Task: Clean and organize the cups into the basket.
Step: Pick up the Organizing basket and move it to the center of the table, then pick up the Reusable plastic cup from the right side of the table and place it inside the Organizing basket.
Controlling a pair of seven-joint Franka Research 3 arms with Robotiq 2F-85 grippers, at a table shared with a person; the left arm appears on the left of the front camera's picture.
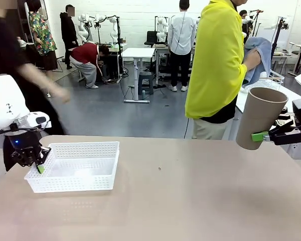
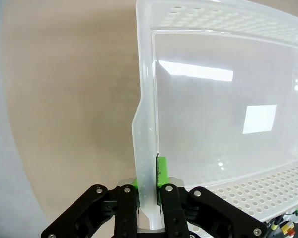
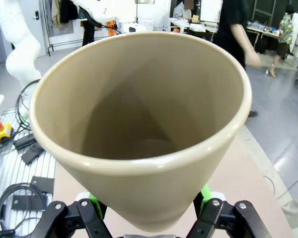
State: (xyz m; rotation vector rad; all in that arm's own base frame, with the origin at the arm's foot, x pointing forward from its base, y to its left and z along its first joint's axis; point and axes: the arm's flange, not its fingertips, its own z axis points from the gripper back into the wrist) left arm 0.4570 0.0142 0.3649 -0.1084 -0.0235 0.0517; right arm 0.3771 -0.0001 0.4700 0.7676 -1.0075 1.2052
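A shallow white perforated basket point(image 1: 75, 150) sits on the table at the left, with nothing inside it. My left gripper point(image 1: 38, 166) is shut on the basket's left rim; in the left wrist view the rim wall point(image 2: 145, 148) runs up between the green pads point(image 2: 161, 171). At the right edge, held above the table, a taupe-brown cup point(image 1: 261, 118) tilts with its mouth up and toward the camera, and my right gripper point(image 1: 263, 135) is shut on its lower part. The right wrist view looks into this cup's point(image 3: 144, 124) empty inside, between the fingers point(image 3: 203, 196).
A person in a yellow top point(image 1: 215, 65) stands at the far right side of the table holding a blue cloth point(image 1: 258, 57). Another person's arm point(image 1: 40, 83) swings past at far left. The tan tabletop point(image 1: 190, 191) stretches between the basket and the cup.
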